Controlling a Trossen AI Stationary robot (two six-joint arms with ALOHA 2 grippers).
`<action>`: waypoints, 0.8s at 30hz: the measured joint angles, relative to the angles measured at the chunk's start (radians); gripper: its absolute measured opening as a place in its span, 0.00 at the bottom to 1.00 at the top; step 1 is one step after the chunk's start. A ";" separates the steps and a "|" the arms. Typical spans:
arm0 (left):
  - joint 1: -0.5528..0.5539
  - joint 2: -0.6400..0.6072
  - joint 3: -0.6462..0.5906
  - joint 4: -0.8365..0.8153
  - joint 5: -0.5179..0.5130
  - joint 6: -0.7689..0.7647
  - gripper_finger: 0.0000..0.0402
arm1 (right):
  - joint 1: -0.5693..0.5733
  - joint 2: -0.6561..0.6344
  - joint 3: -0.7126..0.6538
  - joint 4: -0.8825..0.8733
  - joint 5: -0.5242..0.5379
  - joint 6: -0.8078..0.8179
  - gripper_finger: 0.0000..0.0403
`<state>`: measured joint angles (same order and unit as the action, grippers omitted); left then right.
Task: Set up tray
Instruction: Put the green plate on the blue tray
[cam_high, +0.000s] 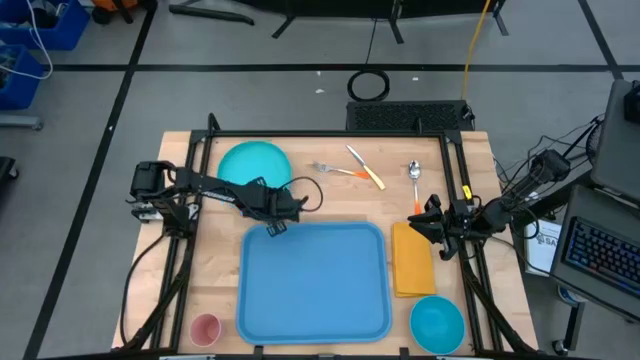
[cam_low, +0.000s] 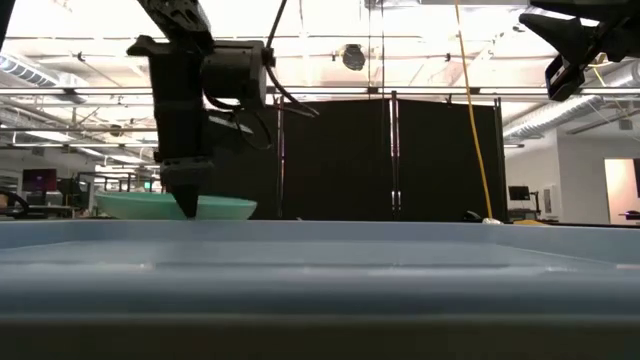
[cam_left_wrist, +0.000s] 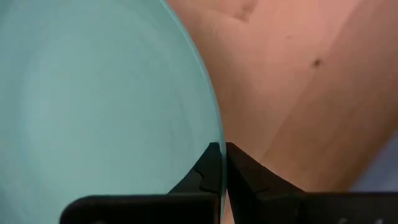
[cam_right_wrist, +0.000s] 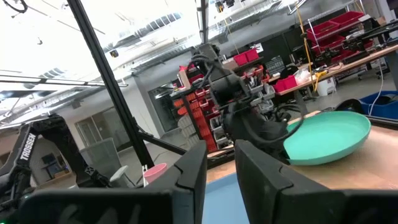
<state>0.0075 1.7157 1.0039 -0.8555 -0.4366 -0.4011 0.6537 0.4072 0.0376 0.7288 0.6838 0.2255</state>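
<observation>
The light-blue tray (cam_high: 313, 280) lies flat at the table's middle near edge. A round turquoise plate (cam_high: 252, 165) sits behind its far left corner. My left gripper (cam_high: 281, 191) is shut on the plate's rim on the side toward the tray; it also shows in the low view (cam_low: 188, 203). My right gripper (cam_high: 430, 222) hovers over the far end of the yellow-orange napkin (cam_high: 412, 262). In the right wrist view its fingers (cam_right_wrist: 221, 168) stand slightly apart with nothing between them. My left gripper pinches the plate's rim (cam_left_wrist: 217, 155) between its two fingers, one finger over the plate's inner side and one outside it. The fingers come steeply from above, slanting down. The plate looks about level; whether it is off the table I cannot tell.
A fork (cam_high: 333, 169), a yellow-handled knife (cam_high: 366, 166) and a spoon (cam_high: 415, 173) lie at the table's far side. A turquoise bowl (cam_high: 437, 323) stands at the near right, a pink cup (cam_high: 205, 328) at the near left beside the tray.
</observation>
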 joint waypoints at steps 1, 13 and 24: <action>-0.016 0.000 0.001 -0.005 -0.006 -0.002 0.02 | 0.000 0.000 0.000 0.000 0.000 0.000 0.19; -0.236 -0.001 0.233 -0.074 0.017 -0.012 0.02 | 0.000 0.000 0.000 0.000 0.000 -0.001 0.19; -0.432 -0.002 0.414 -0.015 0.058 0.000 0.02 | 0.000 0.000 0.000 -0.001 0.000 -0.001 0.19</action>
<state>-0.4242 1.7142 1.4176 -0.8703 -0.3782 -0.4007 0.6533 0.4072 0.0376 0.7277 0.6838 0.2245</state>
